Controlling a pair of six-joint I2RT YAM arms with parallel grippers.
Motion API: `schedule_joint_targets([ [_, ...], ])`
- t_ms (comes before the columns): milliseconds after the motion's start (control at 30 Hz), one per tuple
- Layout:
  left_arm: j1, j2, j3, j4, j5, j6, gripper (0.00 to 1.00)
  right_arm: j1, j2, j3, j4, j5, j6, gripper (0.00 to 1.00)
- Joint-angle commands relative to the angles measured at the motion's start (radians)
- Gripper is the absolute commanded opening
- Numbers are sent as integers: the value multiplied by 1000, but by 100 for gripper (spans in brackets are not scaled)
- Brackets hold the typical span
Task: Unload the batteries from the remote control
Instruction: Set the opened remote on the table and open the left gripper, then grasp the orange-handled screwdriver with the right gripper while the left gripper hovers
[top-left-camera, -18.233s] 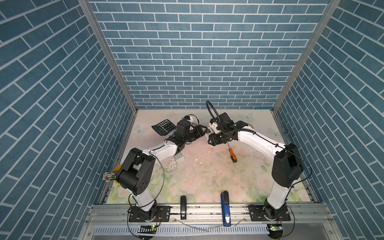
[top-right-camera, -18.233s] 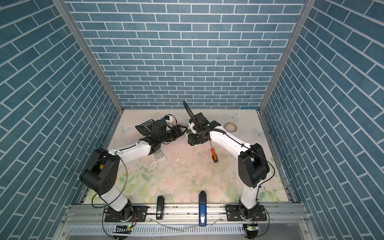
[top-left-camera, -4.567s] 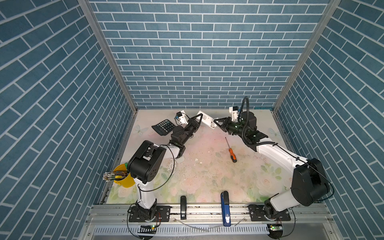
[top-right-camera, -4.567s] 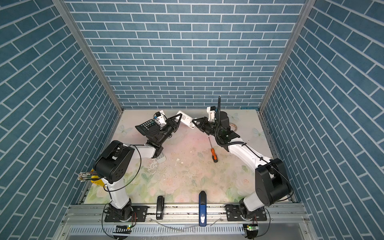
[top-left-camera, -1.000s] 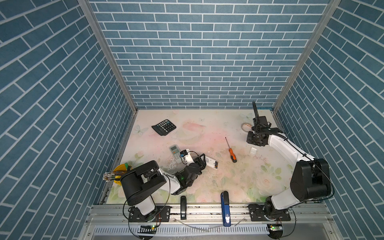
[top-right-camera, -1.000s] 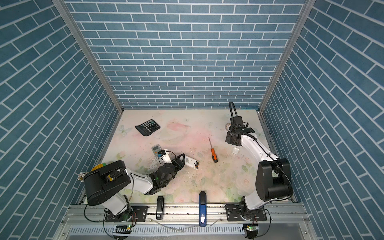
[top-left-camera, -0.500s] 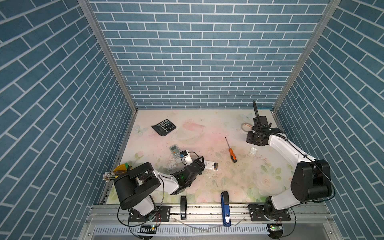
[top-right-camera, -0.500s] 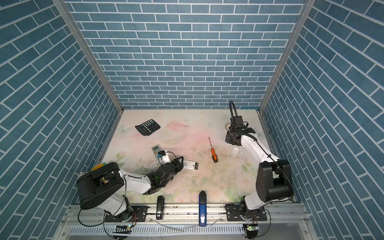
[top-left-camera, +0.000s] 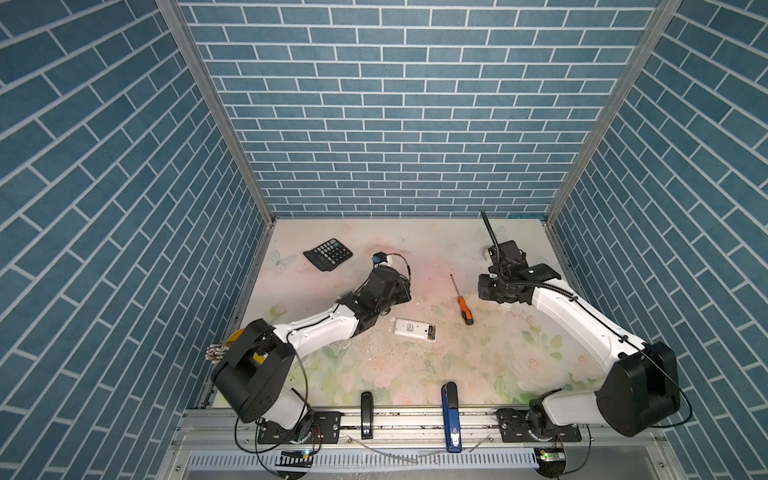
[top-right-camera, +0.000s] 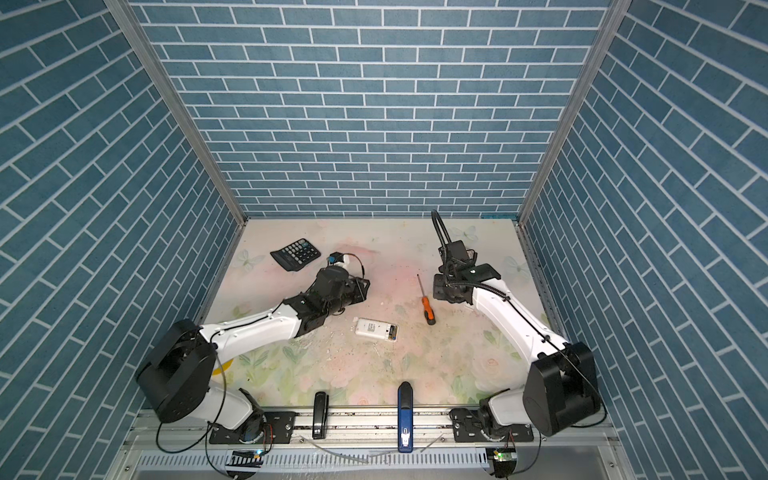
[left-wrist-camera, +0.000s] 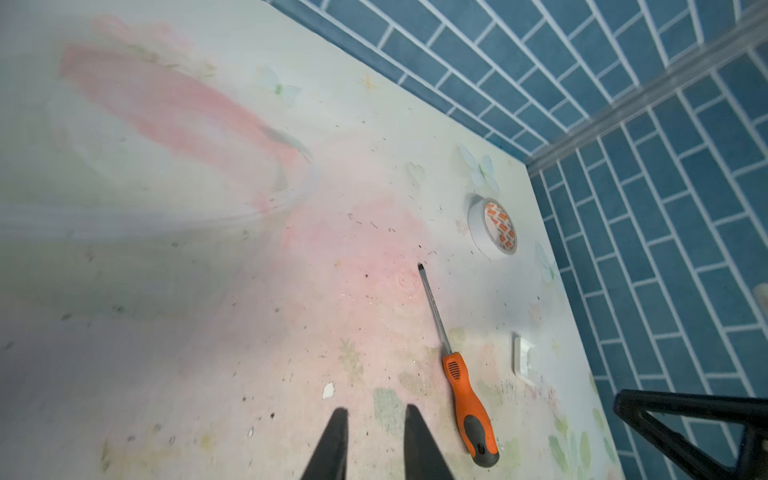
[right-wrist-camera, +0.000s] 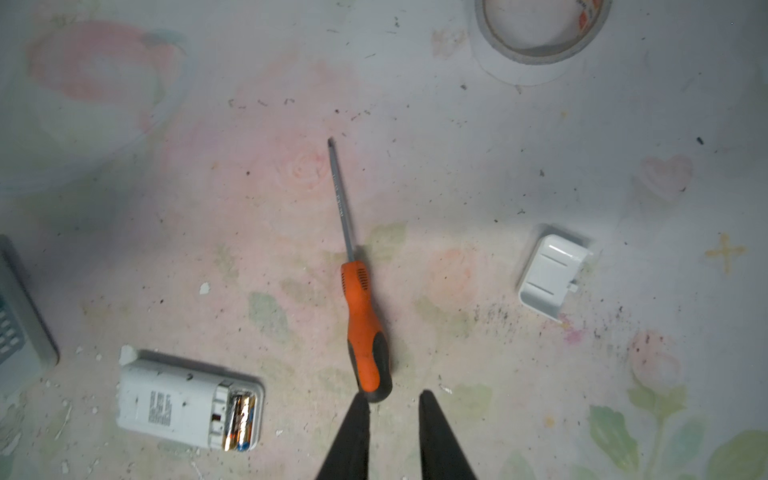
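The white remote control (top-left-camera: 409, 328) (top-right-camera: 372, 328) lies back-up on the mat in mid-table with its battery bay uncovered. Two batteries (right-wrist-camera: 241, 422), orange-gold and dark blue, sit side by side in the bay (top-left-camera: 431, 331) (top-right-camera: 392, 331). My left gripper (left-wrist-camera: 376, 409) (top-left-camera: 405, 291) hovers behind the remote, clear of it, shut to a narrow slit with nothing in it. My right gripper (right-wrist-camera: 392, 399) (top-left-camera: 484, 291) hangs just right of the screwdriver's handle end, also nearly closed and empty. The loose white battery cover (right-wrist-camera: 550, 276) (left-wrist-camera: 524, 359) lies by the right arm.
An orange-handled screwdriver (top-left-camera: 463, 307) (right-wrist-camera: 363, 332) lies between the two grippers. A tape roll (left-wrist-camera: 494, 226) sits at the back right and a black calculator (top-left-camera: 328, 254) at the back left. A black stapler (top-left-camera: 366, 409) and a blue one (top-left-camera: 451, 411) stand on the front rail.
My left gripper has let go of the remote, drawn back toward mid-table and closed. The remote stays on the mat. My right gripper has shifted left toward the screwdriver and narrowed.
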Motion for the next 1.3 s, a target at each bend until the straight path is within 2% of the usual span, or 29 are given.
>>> schedule_joint_targets([
  [0, 2, 134, 106, -201, 219, 185, 21, 17, -30, -32, -86, 18, 25, 24],
  [167, 2, 272, 198, -212, 238, 223, 18, 22, -60, -57, -98, 25, 37, 24],
  [333, 0, 299, 186, -217, 222, 224, 16, 23, -85, -74, -90, 21, 43, 24],
  [967, -32, 197, -51, -197, 172, 149, 15, 23, -56, -85, -42, 13, 28, 25],
  [1267, -58, 116, -124, -187, 132, 96, 17, 22, 40, -118, 44, 8, -39, 38],
])
